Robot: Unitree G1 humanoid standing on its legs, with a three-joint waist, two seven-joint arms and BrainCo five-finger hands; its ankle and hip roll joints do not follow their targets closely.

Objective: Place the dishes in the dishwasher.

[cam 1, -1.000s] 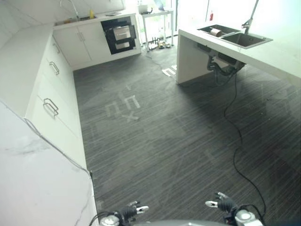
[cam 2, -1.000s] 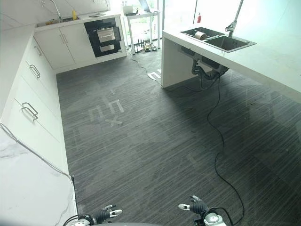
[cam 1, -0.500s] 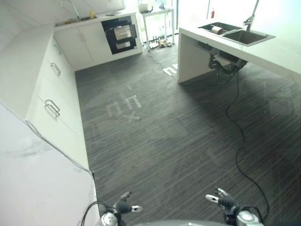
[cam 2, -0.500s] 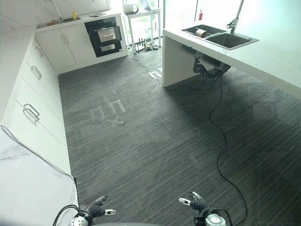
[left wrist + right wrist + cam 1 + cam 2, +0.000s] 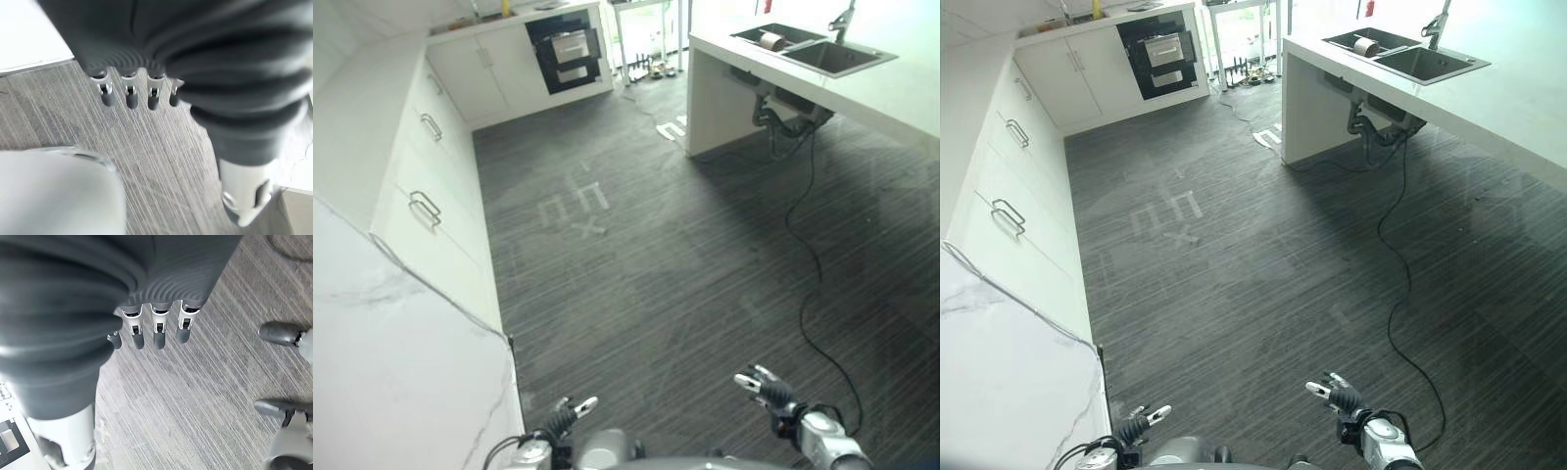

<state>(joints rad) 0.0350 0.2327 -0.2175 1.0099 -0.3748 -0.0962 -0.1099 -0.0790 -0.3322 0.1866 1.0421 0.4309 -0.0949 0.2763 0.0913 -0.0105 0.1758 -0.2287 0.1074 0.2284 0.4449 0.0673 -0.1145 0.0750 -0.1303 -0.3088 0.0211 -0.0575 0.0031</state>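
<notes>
A wide stretch of dark floor (image 5: 685, 274) lay open ahead, hemmed on the left by white cabinets (image 5: 421, 196) and a marble surface (image 5: 391, 382), on the right by the sink island (image 5: 1449, 88), with the dishwasher (image 5: 566, 57) standing against the far wall.

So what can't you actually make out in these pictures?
- Sink, eye views: one brownish item lies in it, too small to identify.
- Dark appliance at the far cabinets, eye views: too distant to confirm it is the dishwasher.
- Far counter, eye views: cut by the top edge.

Left hand and right hand hold nothing.
</notes>
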